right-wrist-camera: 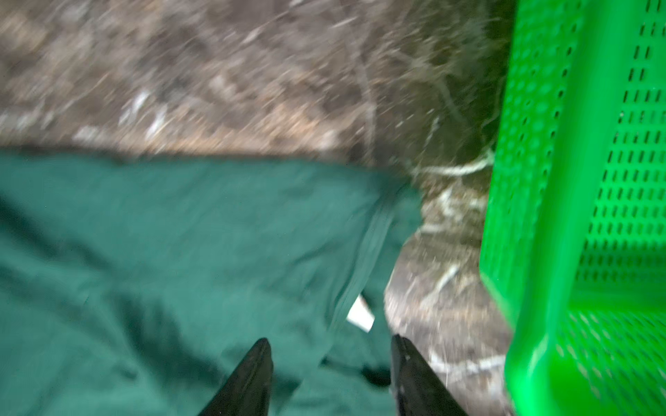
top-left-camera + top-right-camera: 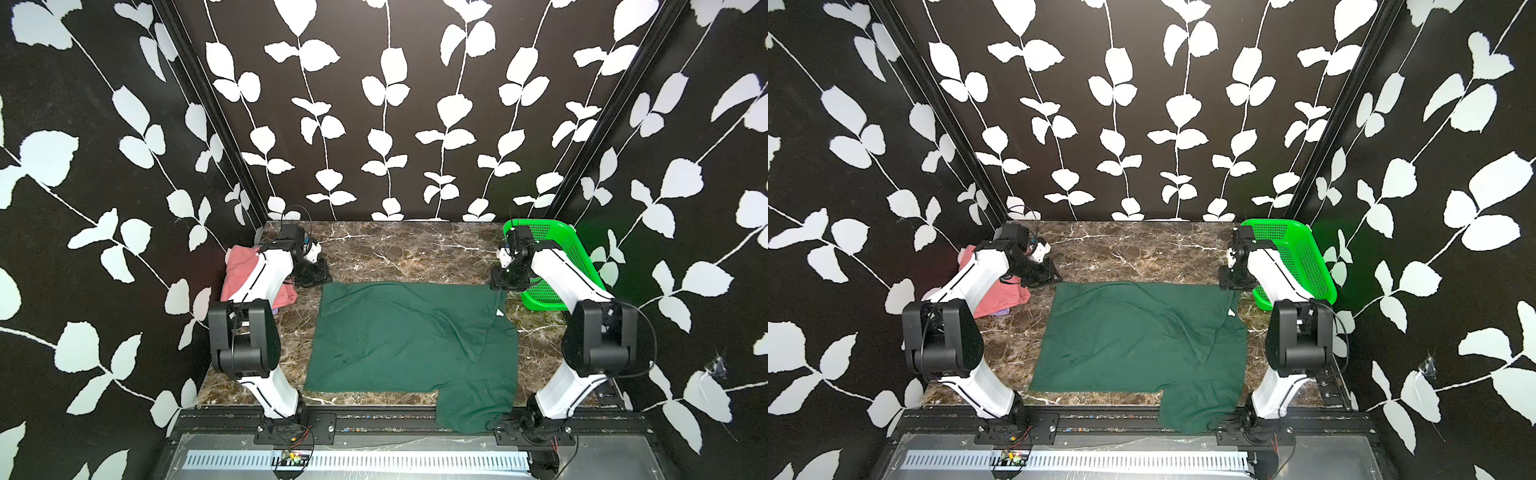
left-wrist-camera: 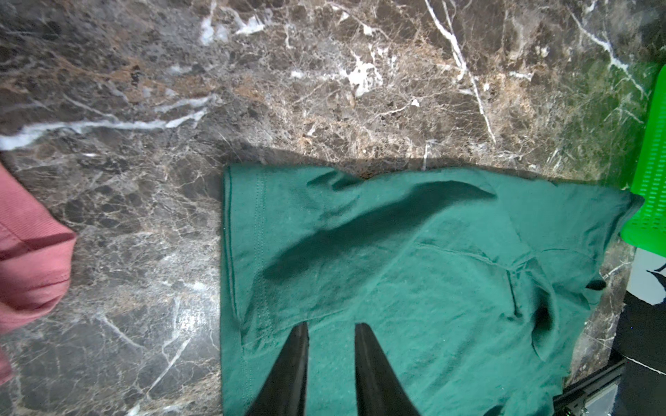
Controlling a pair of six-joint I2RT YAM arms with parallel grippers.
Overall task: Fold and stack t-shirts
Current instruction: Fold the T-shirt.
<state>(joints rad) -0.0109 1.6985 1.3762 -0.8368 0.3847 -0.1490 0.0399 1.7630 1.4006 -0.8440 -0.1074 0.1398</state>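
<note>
While part droops off the near table [image 2: 395, 249] edge, dark green tee [image 2: 399, 336] lies spread mid-table; over its far corners L gripper [image 3: 331, 327] gapes narrowly, R gripper [image 1: 331, 342] wider, both empty. Pink tee [image 2: 237, 274] beyond, far left.

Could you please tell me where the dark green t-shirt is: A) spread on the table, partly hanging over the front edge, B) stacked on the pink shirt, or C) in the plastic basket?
A: the dark green t-shirt lies spread on the table, one part over its front edge.

Bright even light, soft shadows, heavy motion blur in right wrist view
</note>
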